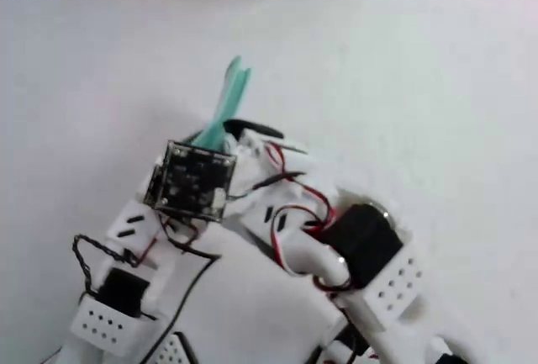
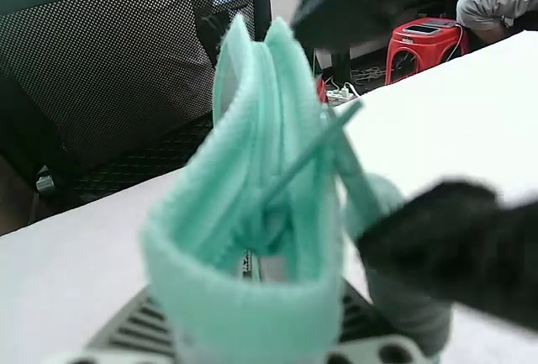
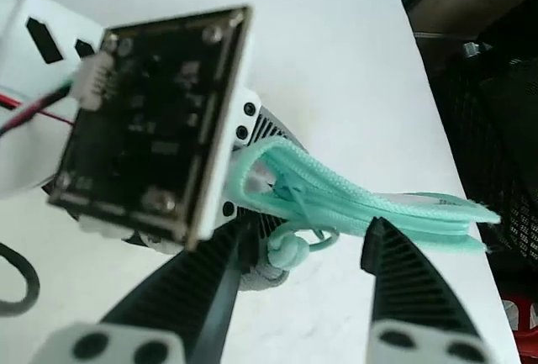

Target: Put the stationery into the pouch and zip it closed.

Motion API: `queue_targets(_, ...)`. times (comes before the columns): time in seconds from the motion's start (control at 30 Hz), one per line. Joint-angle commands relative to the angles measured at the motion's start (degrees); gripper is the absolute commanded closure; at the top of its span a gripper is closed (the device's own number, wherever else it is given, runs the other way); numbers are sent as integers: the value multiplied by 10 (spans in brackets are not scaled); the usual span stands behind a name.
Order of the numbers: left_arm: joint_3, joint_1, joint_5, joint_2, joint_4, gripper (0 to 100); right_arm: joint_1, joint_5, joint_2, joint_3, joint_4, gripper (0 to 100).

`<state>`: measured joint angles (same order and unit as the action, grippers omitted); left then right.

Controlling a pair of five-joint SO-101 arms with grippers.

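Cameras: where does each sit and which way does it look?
High view: above the table, looking down on both arms and the mint pouch.
Left wrist view: on the left arm, looking past the left gripper at the pouch it holds, toward a mesh chair.
Right wrist view: on the right arm, looking past the open right gripper at the pouch and the left arm's camera board.
All views share the pouch.

White table (image 1: pixel 420 87), black mesh chair (image 2: pixel 126 70), red stool (image 2: pixel 429 40) on floor
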<state>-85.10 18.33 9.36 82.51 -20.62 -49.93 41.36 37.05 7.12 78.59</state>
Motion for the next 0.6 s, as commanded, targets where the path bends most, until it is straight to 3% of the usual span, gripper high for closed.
queue_targets(0.0,-9,8,-5,-13,-4,976,-3,8,-12,-37,-3,808)
queue_targets(0.17,-9,8,-5,-13,-4,976,-3,9,-35,-62,-6,823)
queue_targets(0.33,-9,8,-5,-12,-6,976,-3,46,-65,-74,7,985)
queue_targets(0.57,-9,8,-4,-12,-5,975,-12,54,-44,-73,10,978)
